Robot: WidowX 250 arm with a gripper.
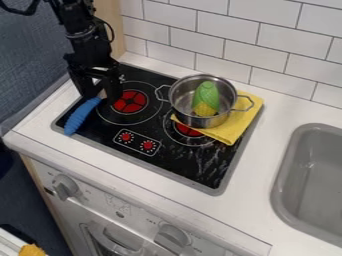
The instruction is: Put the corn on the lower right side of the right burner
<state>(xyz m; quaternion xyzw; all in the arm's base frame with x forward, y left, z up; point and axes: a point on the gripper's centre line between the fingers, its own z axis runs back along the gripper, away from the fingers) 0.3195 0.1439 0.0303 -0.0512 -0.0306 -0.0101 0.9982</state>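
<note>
Camera view, oblique: the camera looks down at a slant from above the front of the desk (247,202), facing the tiled wall (227,30) at the back and turned somewhat to the image's left, so that the desk's front edge runs diagonally down to the right. The range is moderate: the stove (175,162) fits whole near the centre, the sink (284,170) is cut by the right border, and the front panel (143,212) appears foreshortened below.
</note>
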